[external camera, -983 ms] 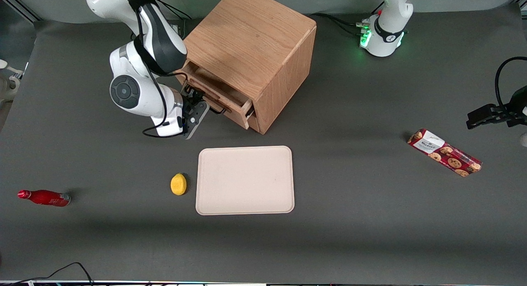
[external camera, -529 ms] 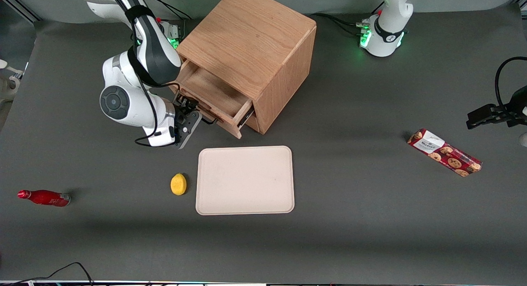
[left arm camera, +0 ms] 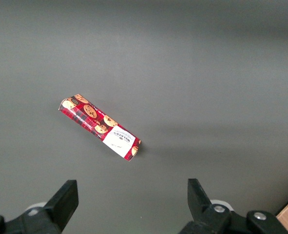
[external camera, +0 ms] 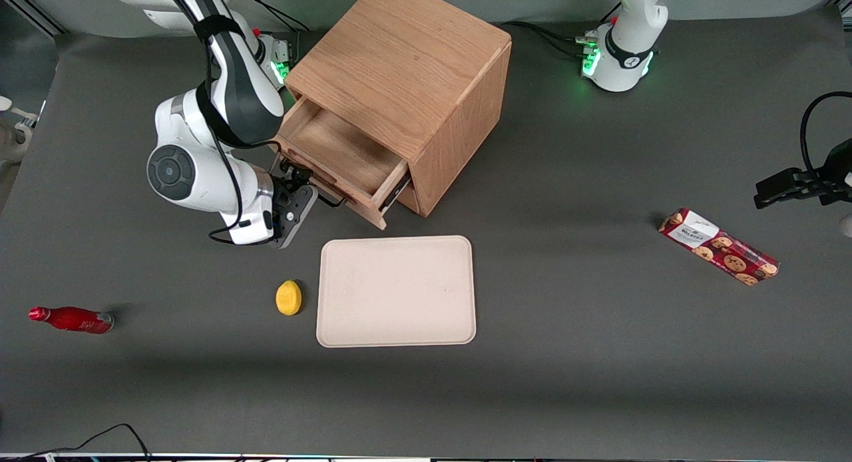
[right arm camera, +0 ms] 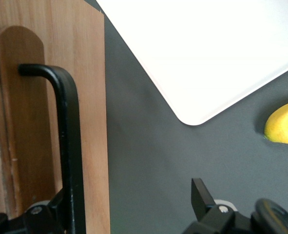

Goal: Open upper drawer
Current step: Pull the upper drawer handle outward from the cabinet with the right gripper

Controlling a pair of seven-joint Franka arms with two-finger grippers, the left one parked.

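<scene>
Upper drawer (external camera: 343,157) is pulled well out of the cabinet (external camera: 413,82). Hand (external camera: 307,197) sits at its handle (right arm camera: 68,146), one finger hooked past the bar, the other clear of it: spread, not clamped. Risks: bar slipping off, or over-pulling drags the cabinet toward the tray (external camera: 397,290).

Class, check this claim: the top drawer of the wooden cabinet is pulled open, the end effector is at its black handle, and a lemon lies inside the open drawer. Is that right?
Not quite. The front view shows the top drawer open but holding nothing; the lemon lies on the table beside the pale tray. The rest holds: the end effector is at the black handle.
</scene>
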